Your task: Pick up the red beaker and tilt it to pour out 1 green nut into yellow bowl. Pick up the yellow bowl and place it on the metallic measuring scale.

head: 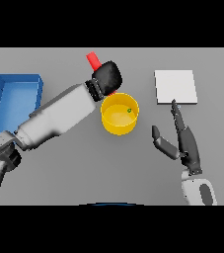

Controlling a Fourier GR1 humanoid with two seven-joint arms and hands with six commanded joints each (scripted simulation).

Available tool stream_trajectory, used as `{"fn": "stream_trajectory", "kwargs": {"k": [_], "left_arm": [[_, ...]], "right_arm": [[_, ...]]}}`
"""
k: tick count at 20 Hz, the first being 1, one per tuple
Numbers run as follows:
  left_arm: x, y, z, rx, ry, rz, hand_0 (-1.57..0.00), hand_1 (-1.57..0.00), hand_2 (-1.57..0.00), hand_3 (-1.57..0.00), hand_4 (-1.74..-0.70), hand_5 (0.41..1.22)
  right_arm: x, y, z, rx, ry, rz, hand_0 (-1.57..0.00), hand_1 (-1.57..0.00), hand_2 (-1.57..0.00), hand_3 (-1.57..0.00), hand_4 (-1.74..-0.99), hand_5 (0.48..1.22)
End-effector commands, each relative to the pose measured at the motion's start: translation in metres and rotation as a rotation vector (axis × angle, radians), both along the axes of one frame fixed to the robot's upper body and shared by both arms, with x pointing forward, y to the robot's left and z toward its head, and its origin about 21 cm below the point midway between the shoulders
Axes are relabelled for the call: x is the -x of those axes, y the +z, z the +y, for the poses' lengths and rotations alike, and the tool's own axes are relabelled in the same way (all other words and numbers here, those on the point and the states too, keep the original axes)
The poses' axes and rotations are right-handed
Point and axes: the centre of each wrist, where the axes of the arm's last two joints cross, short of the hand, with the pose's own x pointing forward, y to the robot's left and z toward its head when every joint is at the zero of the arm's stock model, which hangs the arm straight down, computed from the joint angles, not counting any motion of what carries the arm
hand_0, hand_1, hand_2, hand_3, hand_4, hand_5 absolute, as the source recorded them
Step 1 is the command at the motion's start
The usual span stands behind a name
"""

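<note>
Right hand (187, 143) open; yellow bowl (114, 126) holds one green nut (129, 110)

Red beaker (92, 60) mostly behind left hand (107, 76)

No readable text, label, brand, number or sign shows anywhere, as far as this view allows.

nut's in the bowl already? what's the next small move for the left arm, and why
Probably tip the red beaker back upright and set it down. A green nut already lies in the yellow bowl, and the left robot hand holds the beaker right behind the bowl's rim.
</note>
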Motion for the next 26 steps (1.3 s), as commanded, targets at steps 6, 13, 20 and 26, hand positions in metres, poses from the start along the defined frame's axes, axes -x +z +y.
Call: {"fn": "stream_trajectory", "kwargs": {"k": [6,13,20,26], "left_arm": [[0.004,-0.004,-0.019,-0.176,-0.096,-0.082,-1.57,-1.57,-1.57,-1.57,-1.73,1.221],[0.006,0.007,-0.046,-0.374,-0.163,-0.144,-1.57,-1.57,-1.57,-1.57,-1.73,1.221],[-0.026,0.086,-0.033,-0.243,-0.079,-0.194,-1.57,-1.57,-1.57,-1.57,-1.73,1.221],[-0.06,0.164,0.019,0.122,0.197,-0.172,-1.57,-1.57,-1.57,-1.35,-1.73,1.221]], "right_arm": [[0.001,-0.002,0.005,0.023,-0.009,-0.027,0.0,0.0,0.0,0.0,-1.077,0.676],[0.001,0.0,0.005,0.031,-0.014,-0.023,0.0,0.0,0.0,0.0,-1.041,0.683],[0.002,-0.001,0.004,0.056,-0.016,-0.032,0.0,0.0,0.0,0.0,-1.023,0.682],[0.001,0.001,0.004,0.038,-0.008,-0.036,0.0,0.0,0.0,0.0,-0.996,0.681]]}}
